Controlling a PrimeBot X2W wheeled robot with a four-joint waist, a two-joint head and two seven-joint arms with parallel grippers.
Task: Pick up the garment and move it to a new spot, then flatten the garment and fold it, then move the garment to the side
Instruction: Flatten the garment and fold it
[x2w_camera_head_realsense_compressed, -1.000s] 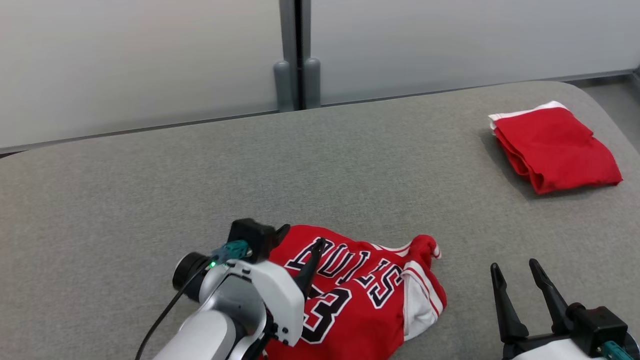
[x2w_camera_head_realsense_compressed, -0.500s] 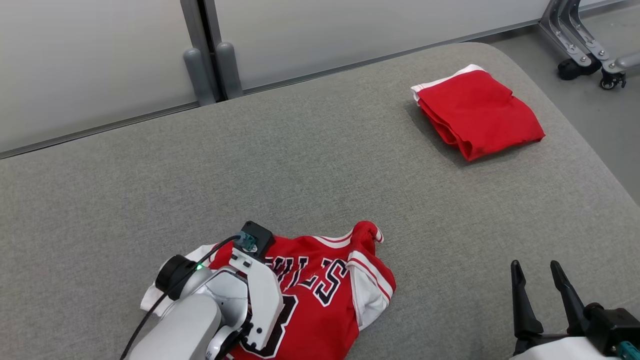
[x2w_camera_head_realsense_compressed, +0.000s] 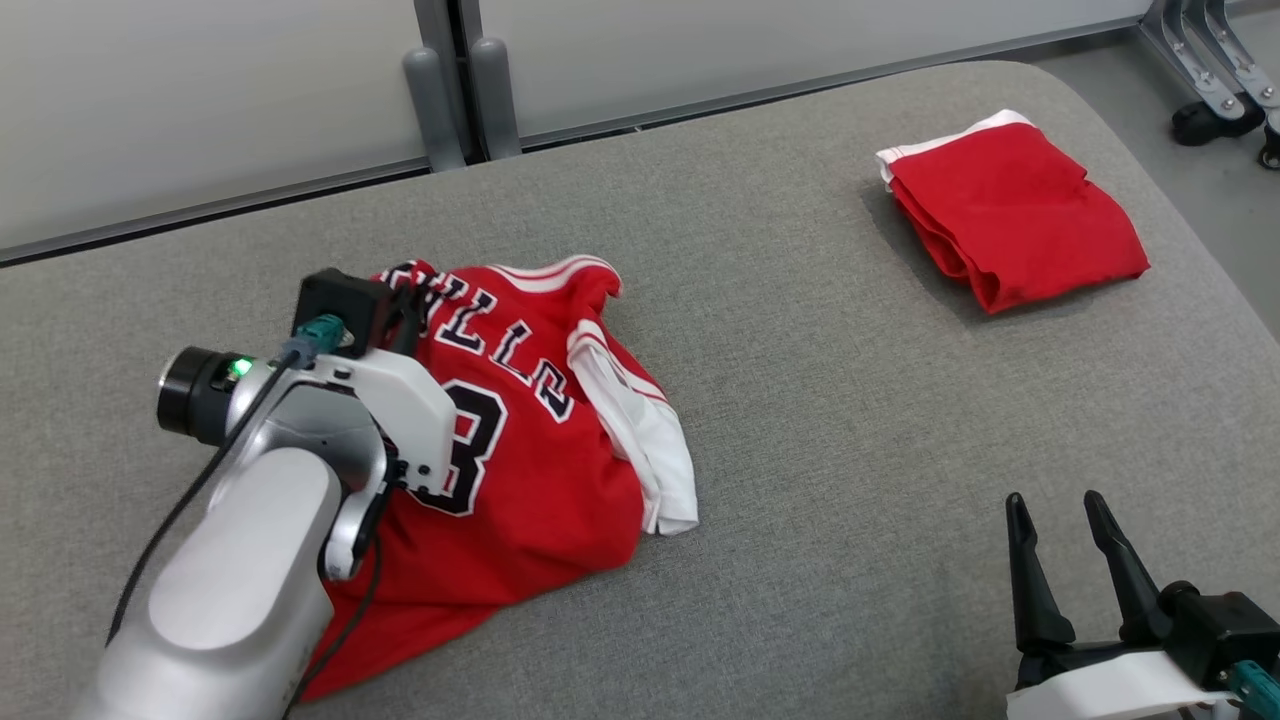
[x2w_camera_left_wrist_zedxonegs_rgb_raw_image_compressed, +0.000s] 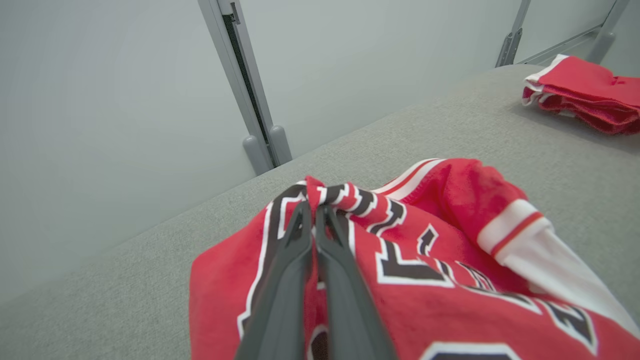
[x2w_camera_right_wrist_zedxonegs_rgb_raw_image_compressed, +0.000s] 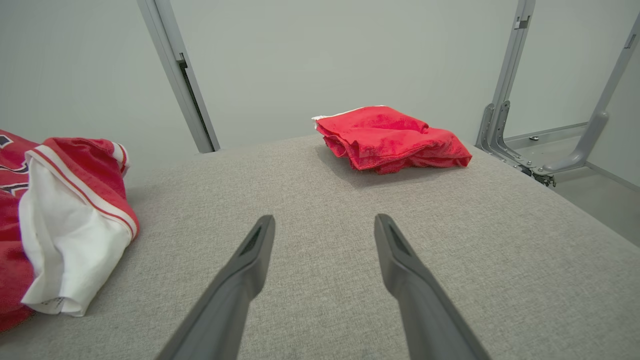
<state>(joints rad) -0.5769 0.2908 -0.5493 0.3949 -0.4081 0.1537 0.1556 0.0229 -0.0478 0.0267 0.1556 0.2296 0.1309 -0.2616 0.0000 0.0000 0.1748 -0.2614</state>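
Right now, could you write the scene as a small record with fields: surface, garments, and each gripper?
surface: grey padded surface
task garment: red jersey, crumpled, not yet flattened, on the left part
left gripper: shut, pinching a fold of the red jersey by the lettering
right gripper: open, empty, over bare surface at the lower right
other item: folded red garment, far right corner, apart from the red jersey
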